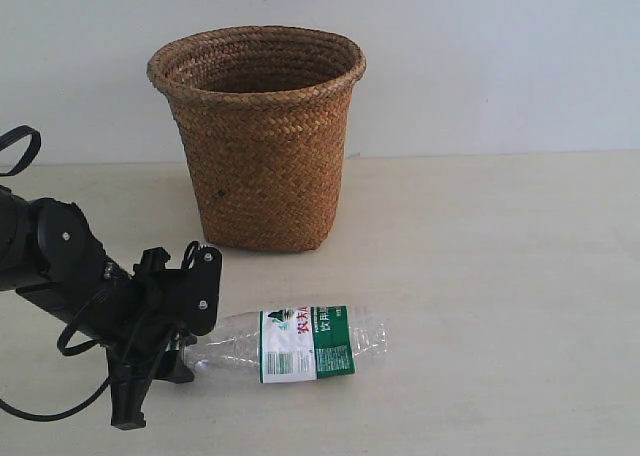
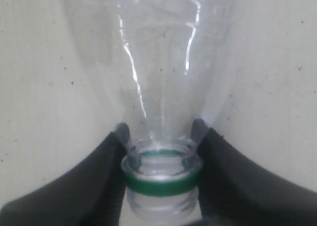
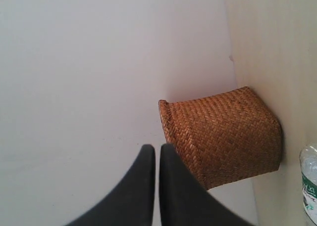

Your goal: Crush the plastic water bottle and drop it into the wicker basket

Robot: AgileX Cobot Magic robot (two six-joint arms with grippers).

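At about 8 o'clock in my exterior view, the left tool (image 1: pixel 186 348) was clamped on the neck of the plastic water bottle (image 1: pixel 310 344), its jaws pressed to either side at the green ring (image 2: pixel 161 185). The bottle lay on its side on the bench (image 1: pixel 500 276), base toward 3 o'clock. The wicker basket (image 1: pixel 262 146) stood upright at the bottle's 12 o'clock, apart from it. The right tool (image 3: pixel 157 150) was pinched narrow, gripping nothing.

The clear plastic water bottle (image 1: pixel 300 344), green-ringed and white-and-green-labelled, lies on its side near the desk's front edge, neck pointing left. The brown wicker basket (image 1: pixel 262 146) stands upright behind it, near the back edge.
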